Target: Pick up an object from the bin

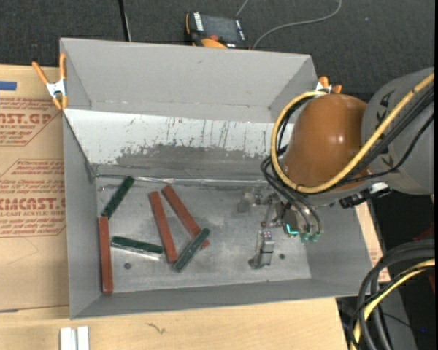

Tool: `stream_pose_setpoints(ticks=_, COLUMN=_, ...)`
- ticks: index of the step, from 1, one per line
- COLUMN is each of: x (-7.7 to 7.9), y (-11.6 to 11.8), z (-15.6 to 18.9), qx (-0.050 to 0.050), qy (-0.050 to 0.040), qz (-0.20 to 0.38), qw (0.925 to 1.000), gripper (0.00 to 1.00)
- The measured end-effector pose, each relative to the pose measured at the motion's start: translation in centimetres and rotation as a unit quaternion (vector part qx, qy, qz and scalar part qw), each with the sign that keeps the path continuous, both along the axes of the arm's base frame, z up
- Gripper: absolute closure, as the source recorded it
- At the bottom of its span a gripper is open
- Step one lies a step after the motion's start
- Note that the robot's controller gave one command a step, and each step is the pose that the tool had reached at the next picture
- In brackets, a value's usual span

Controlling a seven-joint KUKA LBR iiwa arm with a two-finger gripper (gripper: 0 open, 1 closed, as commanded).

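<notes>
Gripper (pixel 263 252) hung low over bare floor in the right part of the grey bin (pixel 182 108) — whether it stood wide or narrow could not be told, and nothing showed in its grasp. Nearest, though well apart to its left, lay a short green bar (pixel 192 249), by my judgement the likeliest candidate. Beyond it a slanted red bar (pixel 184 210) and a long red bar (pixel 163 226) leaned together, then a flat green bar (pixel 137 246), and farthest a left red bar (pixel 104 255) beside the wall. The pick seemed not yet made — reaching a bar, grasping and lifting all remained.
</notes>
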State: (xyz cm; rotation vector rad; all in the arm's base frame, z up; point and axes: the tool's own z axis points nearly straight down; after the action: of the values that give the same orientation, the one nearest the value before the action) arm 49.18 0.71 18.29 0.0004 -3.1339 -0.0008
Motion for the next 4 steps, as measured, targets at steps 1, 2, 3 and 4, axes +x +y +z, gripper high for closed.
stream_pose_setpoints(ticks=1, x=5.6, y=2.7, z=-8.9, qx=0.000, qy=-0.0022, qz=-0.048, qw=0.9988, gripper=0.00)
stream_pose_setpoints(ticks=2, x=3.7, y=11.4, z=-11.4, qx=0.001, qy=-0.0022, qz=-0.053, qw=0.9986, gripper=0.00)
stream_pose_setpoints(ticks=3, x=6.8, y=9.0, z=-10.8, qx=-0.001, qy=-0.0049, qz=-0.149, qw=0.9889, gripper=0.00)
stream_pose_setpoints(ticks=4, x=6.7, y=9.0, z=-10.8, qx=-0.001, qy=-0.0048, qz=-0.148, qw=0.9890, gripper=1.00)
